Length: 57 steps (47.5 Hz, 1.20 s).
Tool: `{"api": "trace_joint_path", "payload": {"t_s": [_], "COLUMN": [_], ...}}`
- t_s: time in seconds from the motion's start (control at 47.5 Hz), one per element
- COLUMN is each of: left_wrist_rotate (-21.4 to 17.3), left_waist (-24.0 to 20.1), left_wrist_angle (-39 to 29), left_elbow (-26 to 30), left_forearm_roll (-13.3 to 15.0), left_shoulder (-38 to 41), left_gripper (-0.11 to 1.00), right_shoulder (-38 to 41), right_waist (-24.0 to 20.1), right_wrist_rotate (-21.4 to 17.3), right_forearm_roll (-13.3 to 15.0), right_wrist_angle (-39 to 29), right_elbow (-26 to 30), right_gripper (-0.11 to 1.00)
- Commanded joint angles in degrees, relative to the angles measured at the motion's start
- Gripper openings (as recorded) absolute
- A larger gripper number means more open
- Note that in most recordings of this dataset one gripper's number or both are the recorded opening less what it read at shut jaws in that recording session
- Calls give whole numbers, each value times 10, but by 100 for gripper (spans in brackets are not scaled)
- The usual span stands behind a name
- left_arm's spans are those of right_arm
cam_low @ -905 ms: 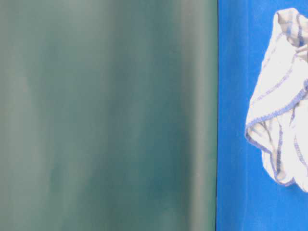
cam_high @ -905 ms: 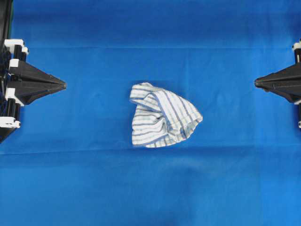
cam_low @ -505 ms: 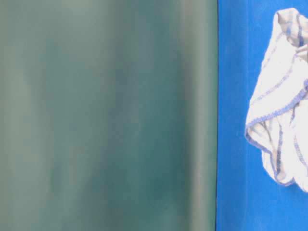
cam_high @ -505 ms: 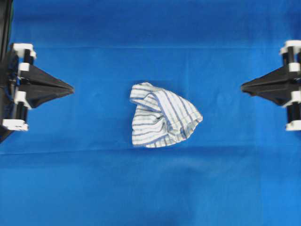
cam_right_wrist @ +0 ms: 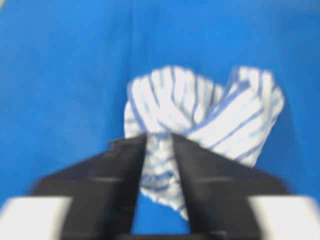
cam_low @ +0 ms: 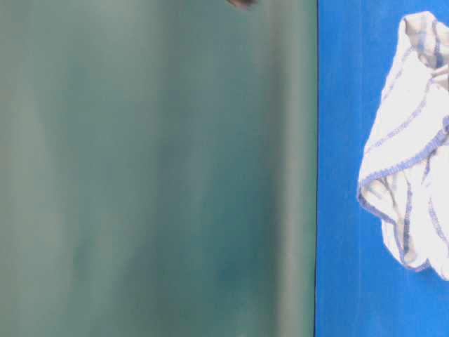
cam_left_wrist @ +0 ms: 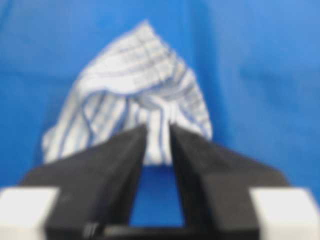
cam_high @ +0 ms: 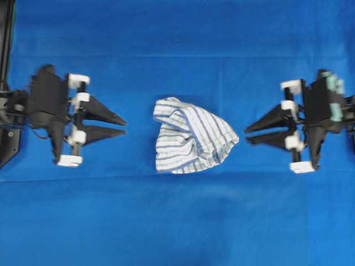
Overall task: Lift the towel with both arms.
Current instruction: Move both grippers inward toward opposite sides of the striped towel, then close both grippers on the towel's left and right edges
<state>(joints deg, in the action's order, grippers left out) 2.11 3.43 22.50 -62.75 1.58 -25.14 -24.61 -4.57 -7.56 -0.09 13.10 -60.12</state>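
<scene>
The towel, white with thin blue and grey stripes, lies crumpled in the middle of the blue sheet; it also shows in the table-level view, the left wrist view and the right wrist view. My left gripper is open, fingers pointing at the towel's left edge, a short gap away. My right gripper is open, its tips just off the towel's right corner. In the left wrist view the left gripper frames the towel; in the right wrist view the right gripper frames the towel's near corner.
The plain blue sheet covers the whole table. A blurred grey-green surface fills the left of the table-level view. The right arm carries pale teal tape patches.
Both arms have moved inward toward the towel from the table's sides, and both grippers have opened. The towel has not moved.
</scene>
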Motion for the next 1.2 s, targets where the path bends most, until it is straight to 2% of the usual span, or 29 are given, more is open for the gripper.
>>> {"api": "trace_joint_path", "payload": {"t_s": [0.0, 0.063, 0.105, 0.168, 0.232, 0.505, 0.737, 0.926, 1.073, 1.179], "left_wrist_rotate": [-1, -1, -2, -2, -4, -11, -11, -11, -11, -11], "left_waist": [12, 17, 18, 19, 18, 18, 18, 15, 10, 7], "left_wrist_angle": [7, 7, 7, 6, 6, 8, 9, 9, 4, -11], "left_elbow": [30, 44, 54, 71, 83, 132, 159, 176, 179, 180], "left_forearm_roll": [1, 1, 1, 1, 1, 1, 1, 1, 1, 1], "left_shoulder": [47, 82, 102, 139, 167, 274, 348, 373, 374, 374], "left_gripper": [31, 50, 63, 80, 88, 87, 88, 88, 83, 71], "right_shoulder": [34, 62, 83, 110, 134, 232, 278, 297, 308, 315], "right_waist": [-8, -10, -10, -10, -10, 2, 17, 23, 29, 37], "right_wrist_rotate": [0, 0, -1, -1, -1, -1, -1, -1, -1, -1], "right_forearm_roll": [0, 0, -1, -1, 0, -1, -1, -1, -1, -1], "right_wrist_angle": [-12, -26, -36, -46, -57, -105, -102, -101, -96, -82], "right_elbow": [26, 37, 47, 60, 74, 132, 138, 146, 150, 150], "right_gripper": [43, 60, 67, 66, 64, 65, 65, 65, 64, 56]}}
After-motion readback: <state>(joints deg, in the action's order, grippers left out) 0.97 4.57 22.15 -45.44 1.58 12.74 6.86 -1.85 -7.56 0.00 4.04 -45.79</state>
